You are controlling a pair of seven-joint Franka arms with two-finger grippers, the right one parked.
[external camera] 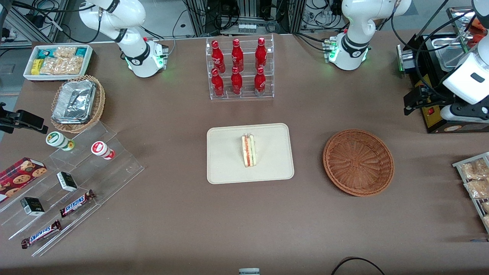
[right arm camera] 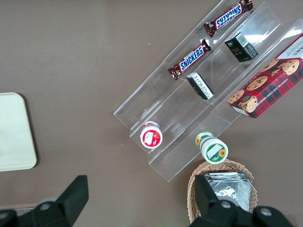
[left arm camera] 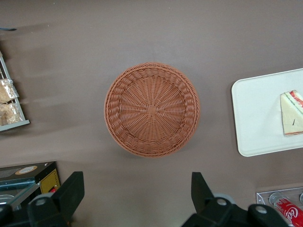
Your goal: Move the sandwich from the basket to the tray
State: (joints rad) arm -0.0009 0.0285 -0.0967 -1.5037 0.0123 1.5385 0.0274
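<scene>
Front view: sandwich point(external camera: 248, 149) on tray point(external camera: 225, 168), filling upward.

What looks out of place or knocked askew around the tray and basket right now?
Nothing stands out. The sandwich rests on its side near the middle of the tray, intact. The basket sits upright and empty beside the tray. The pincer is open, above the table near the basket, holding nothing.
</scene>
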